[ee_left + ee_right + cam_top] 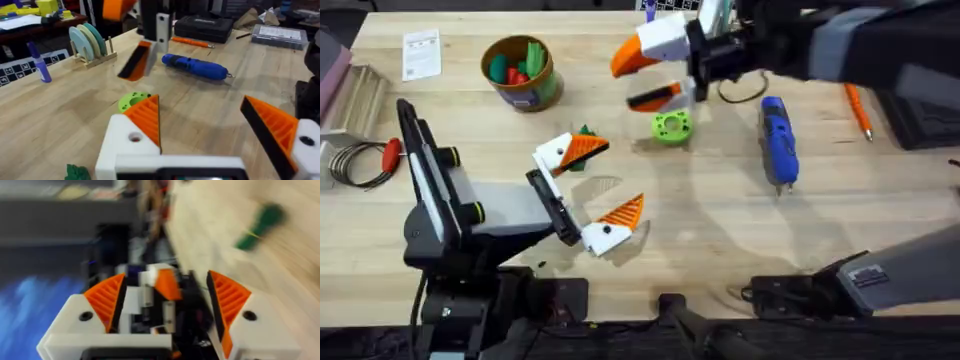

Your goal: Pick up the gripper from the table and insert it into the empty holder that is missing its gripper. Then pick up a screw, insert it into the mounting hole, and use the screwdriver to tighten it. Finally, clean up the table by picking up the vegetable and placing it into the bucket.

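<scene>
Left hand (588, 190) well above the worktop (720, 230), fingers spread apart, gripping nothing; the vegetable (582, 140) lies just behind its far finger. Right hand (165, 305) also spread apart, nothing between the pads. Beyond: green ring-shaped part on the table, screwdriver (778, 140) lying flat, bucket (523, 72) far left.

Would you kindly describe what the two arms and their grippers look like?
Both arms are black with grey link covers. The left gripper has white wedge-shaped fingers carrying orange ribbed pads and round screw holes. The right gripper has the same white fingers and orange ribbed pads.
</scene>
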Controlling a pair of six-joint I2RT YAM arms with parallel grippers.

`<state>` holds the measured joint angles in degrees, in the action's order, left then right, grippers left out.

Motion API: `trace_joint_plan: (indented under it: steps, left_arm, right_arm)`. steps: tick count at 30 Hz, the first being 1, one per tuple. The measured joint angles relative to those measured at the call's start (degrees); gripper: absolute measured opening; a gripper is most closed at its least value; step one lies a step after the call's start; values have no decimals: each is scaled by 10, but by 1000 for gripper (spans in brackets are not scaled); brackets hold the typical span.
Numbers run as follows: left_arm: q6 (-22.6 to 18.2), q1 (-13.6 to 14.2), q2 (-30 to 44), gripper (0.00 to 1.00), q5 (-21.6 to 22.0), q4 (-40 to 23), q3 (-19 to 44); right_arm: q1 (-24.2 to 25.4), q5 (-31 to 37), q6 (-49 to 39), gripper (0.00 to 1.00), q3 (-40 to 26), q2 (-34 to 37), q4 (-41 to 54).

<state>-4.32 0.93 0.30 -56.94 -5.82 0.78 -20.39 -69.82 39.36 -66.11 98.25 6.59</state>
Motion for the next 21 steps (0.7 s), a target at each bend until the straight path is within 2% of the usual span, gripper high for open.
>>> trace_joint_plan:
  steps: [4,8,12,16,21]
  left_arm:
    - [0,0,0,985,-1,0,0]
    - [0,0,0,985,-1,0,0]
    - [0,0,0,985,-1,0,0]
    - [0,0,0,985,-1,0,0]
    - [0,0,0,985,-1,0,0]
  right_arm:
    - [5,164,-112,922,-45,-36,244]
    - [1,328,-200,925,-123,-48,393]
    - [-26,487,-263,918,-195,-51,471]
    - [-65,621,-304,881,-223,-52,504]
    - [-92,709,-340,834,-250,-33,553]
